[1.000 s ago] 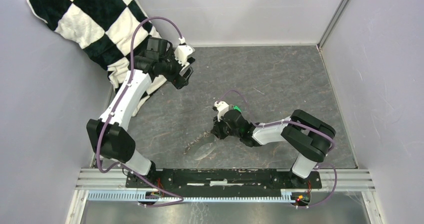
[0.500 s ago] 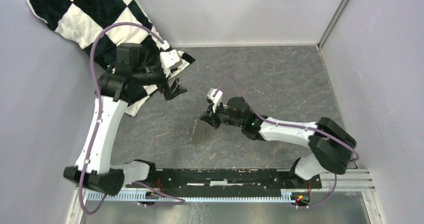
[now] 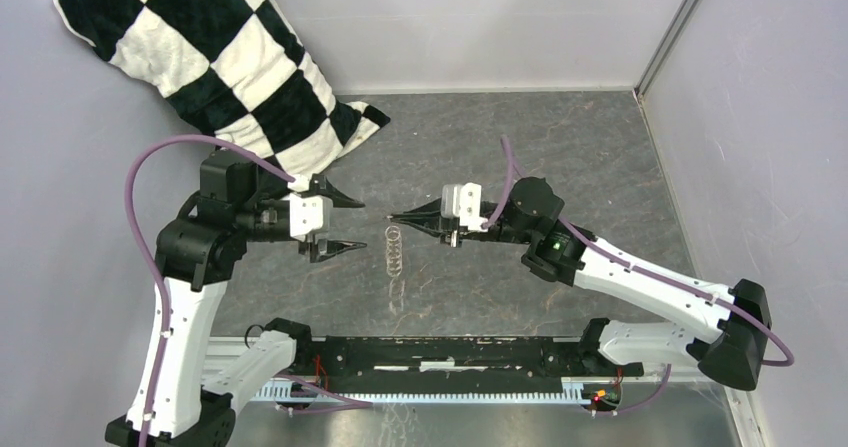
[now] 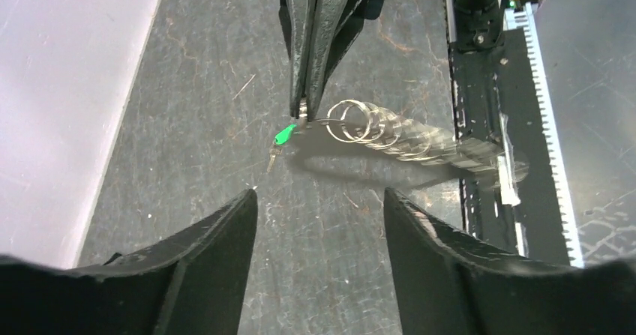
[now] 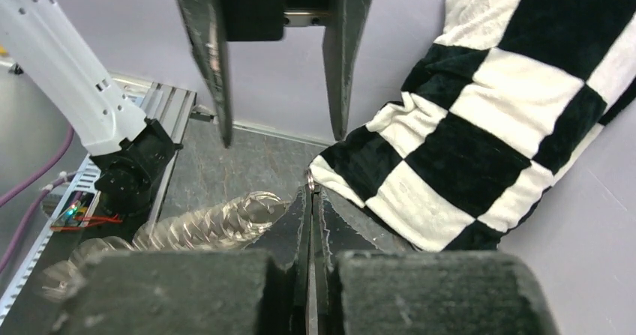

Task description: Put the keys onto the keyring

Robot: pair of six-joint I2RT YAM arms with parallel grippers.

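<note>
Right claw (image 3: 392, 218) is clenched on the keyring (image 3: 395, 250), which is held hanging above the table (image 3: 560, 147). Left claw (image 3: 364, 223) is spread, empty, facing it. Green-tagged key (image 4: 283, 134) is seen just beside the clenched tips.

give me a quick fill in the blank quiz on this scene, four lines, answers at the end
1. The right hand is shut on the ___.
2. The left hand faces it with its jaws ___.
3. In the left wrist view, the key beside the right hand's tips has a ___ tag.
4. The cloth at the far left corner is checked black and ___.

Missing words: keyring; open; green; white
</note>
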